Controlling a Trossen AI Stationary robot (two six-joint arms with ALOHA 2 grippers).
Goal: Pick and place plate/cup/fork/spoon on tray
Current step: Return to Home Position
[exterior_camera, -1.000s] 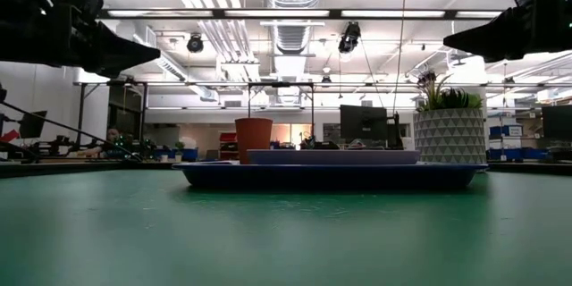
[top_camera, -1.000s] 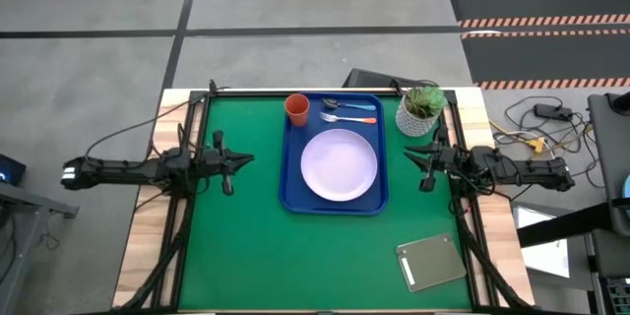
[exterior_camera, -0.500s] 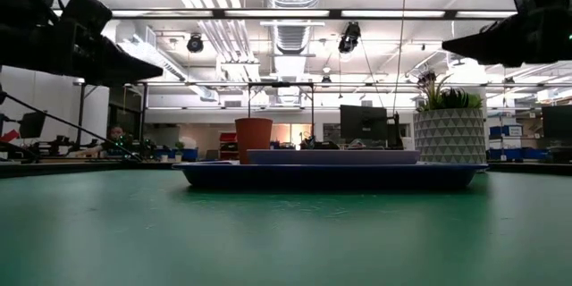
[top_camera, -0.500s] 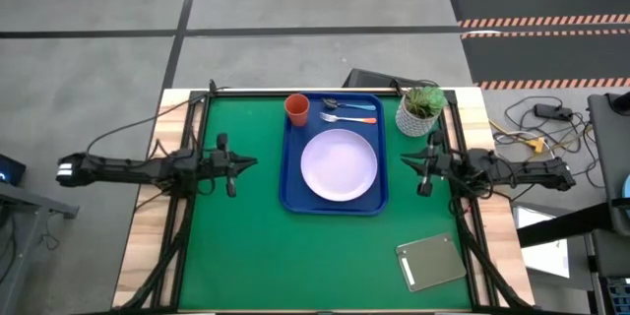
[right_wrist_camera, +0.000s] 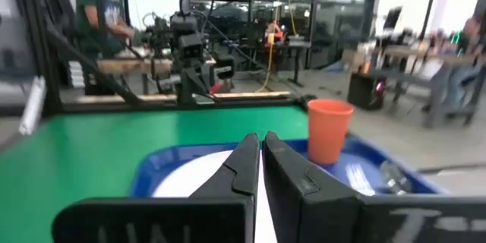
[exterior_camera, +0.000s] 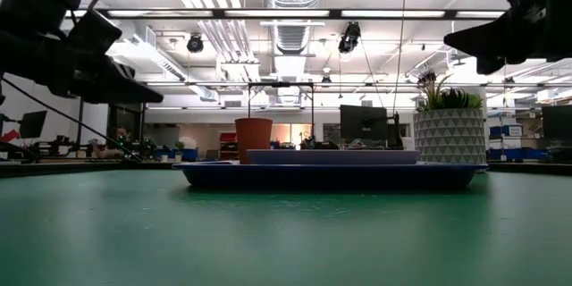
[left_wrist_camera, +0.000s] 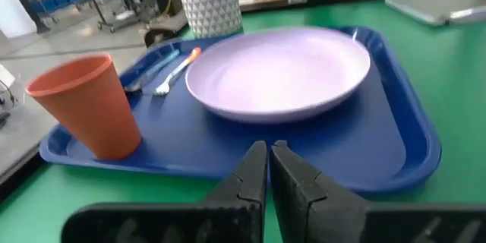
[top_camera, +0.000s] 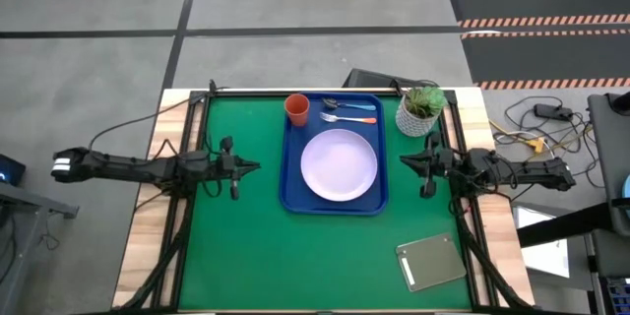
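The blue tray (top_camera: 287, 172) lies at the table's far middle. On it rest the lavender plate (top_camera: 339, 164), the orange cup (top_camera: 296, 109) at the far left corner, and the orange-handled fork (top_camera: 349, 119) and blue-handled spoon (top_camera: 350, 106) side by side along the far rim. All also show in the left wrist view: plate (left_wrist_camera: 277, 72), cup (left_wrist_camera: 85, 102). My left gripper (top_camera: 256, 166) is shut and empty, left of the tray. My right gripper (top_camera: 402, 161) is shut and empty, right of the tray.
A white patterned pot with a green plant (top_camera: 418, 110) stands right of the tray's far corner. A grey square slab (top_camera: 431, 262) lies at the near right. People show in the room beyond the table in the right wrist view (right_wrist_camera: 102, 7).
My left gripper has dropped a little. My right gripper has barely moved. The left has stayed shut; the right has closed from slightly open. Nothing on the tray has moved.
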